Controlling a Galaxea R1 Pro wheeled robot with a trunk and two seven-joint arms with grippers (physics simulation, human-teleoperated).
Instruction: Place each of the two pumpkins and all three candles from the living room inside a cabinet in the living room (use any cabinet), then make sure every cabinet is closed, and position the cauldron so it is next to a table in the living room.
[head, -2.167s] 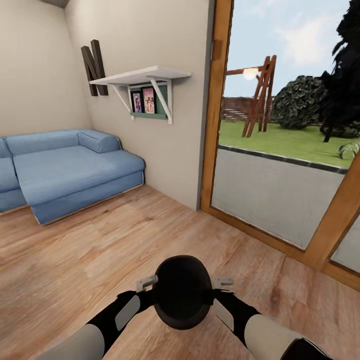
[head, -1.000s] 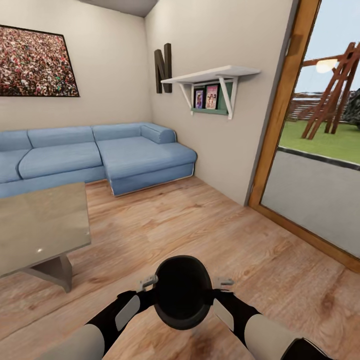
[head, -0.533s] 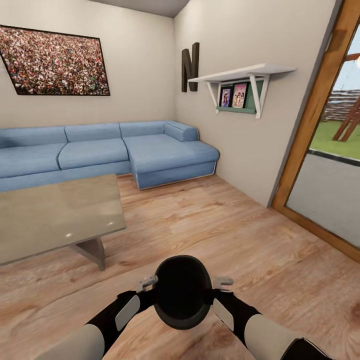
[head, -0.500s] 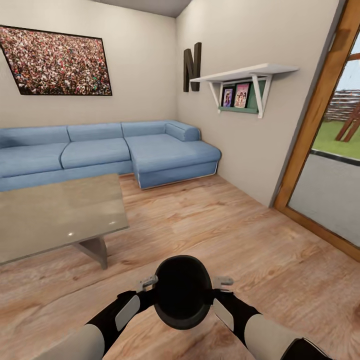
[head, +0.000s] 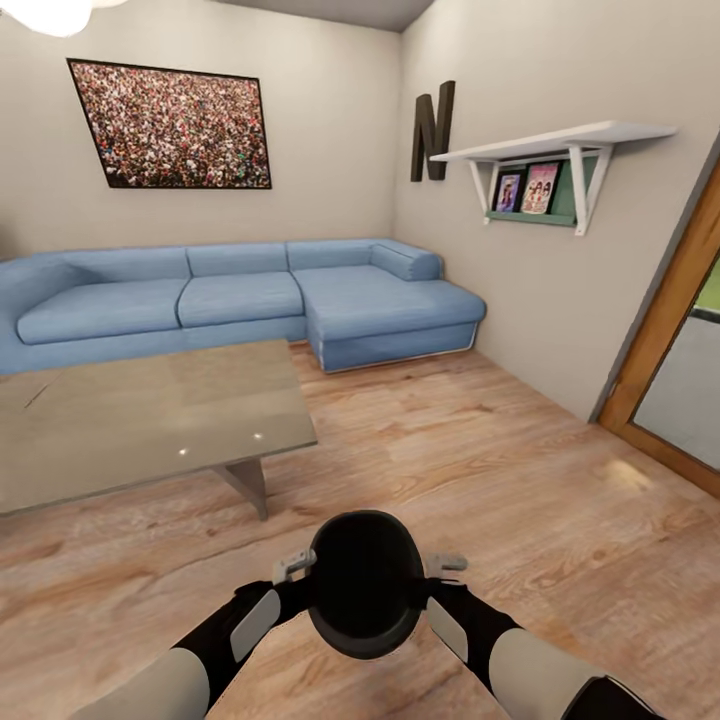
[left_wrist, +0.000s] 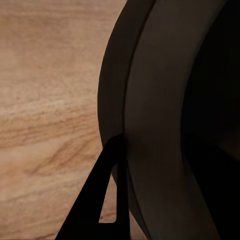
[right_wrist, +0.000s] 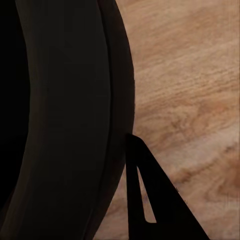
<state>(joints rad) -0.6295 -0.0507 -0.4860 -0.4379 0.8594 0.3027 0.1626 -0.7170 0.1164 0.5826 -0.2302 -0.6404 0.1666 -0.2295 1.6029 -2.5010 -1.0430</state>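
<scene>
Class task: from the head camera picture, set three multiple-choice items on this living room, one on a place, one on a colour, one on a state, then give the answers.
1. Where is the coffee table relative to the cauldron?
A. ahead to the robot's left
B. ahead to the right
C. directly under it

2. What colour is the sofa?
A. grey
B. blue
C. green

3. How is the cauldron supported?
A. standing on the table
B. held between both grippers
C. lying on the sofa

Answers:
1. A: the coffee table stands left of the cauldron.
2. B: the sofa is blue.
3. B: the left gripper and right gripper flank it above the floor.

View swung left: table (head: 150, 420) and sofa (head: 240, 300) now in frame, glass door nearly out
</scene>
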